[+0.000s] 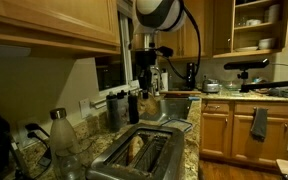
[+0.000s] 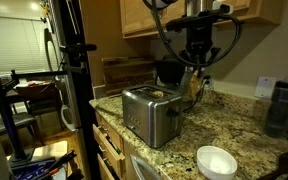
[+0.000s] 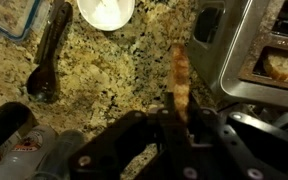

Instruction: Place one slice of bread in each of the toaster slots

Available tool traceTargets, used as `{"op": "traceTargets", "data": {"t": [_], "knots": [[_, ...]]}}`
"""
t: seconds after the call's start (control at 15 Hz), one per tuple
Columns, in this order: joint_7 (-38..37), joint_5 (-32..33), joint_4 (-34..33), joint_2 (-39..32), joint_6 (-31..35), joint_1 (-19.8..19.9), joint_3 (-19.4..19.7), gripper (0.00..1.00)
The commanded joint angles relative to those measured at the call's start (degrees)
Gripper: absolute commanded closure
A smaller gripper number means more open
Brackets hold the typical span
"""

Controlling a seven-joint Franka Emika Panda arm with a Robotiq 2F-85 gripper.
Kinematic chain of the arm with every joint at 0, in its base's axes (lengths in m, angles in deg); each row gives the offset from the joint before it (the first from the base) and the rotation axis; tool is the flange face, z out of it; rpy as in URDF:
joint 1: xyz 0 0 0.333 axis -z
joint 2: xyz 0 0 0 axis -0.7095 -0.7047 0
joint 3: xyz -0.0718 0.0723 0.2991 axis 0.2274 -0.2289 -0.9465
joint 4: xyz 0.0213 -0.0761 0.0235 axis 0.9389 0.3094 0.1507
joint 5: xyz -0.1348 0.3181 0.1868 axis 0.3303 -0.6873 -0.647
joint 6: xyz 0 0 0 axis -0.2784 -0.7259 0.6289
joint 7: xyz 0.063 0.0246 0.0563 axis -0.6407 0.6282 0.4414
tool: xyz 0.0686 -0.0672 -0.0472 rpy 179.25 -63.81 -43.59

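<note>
hand (image 3: pixel 180 112) clenched on a bread slice (image 3: pixel 180 72), gripped at one end, slice edge-on in wrist view. We see it hanging over bare granite tabletop (image 3: pixel 114 75), just beside the toaster (image 3: pixel 246 70), not over it. In an exterior view the hand (image 2: pixel 194 70) sits higher than the toaster (image 2: pixel 149 112) and off to one side. Re toaster slots (image 1: pixel 149 150): 2nd slice (image 1: pixel 136 148) sits in one, other slot dark inside. Further out on tabletop: white bowl (image 3: pixel 106 10), dark utensil (image 3: pixel 49 50), clear bottle (image 1: pixel 62 135), dark tumbler (image 2: pixel 281 105).
</note>
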Motion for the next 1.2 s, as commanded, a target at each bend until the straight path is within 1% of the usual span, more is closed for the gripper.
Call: {"op": "traceTargets", "data": {"t": [0.0,0.27,0.53,0.87,1.13], "knots": [[3.8,-1.0,0.2,1.9,-2.9,-0.9,-0.1,0.92],[6.8,-1.5,-0.6,1.8,-4.9,-1.5,-0.8,0.92],[12.9,-2.5,-1.6,2.2,-8.7,-2.1,-1.4,0.92],[20.8,-0.2,-1.8,2.5,-11.4,-2.7,-2.0,0.92],[24.2,0.3,-1.6,2.8,-12.0,-2.8,-2.1,0.92]]}}
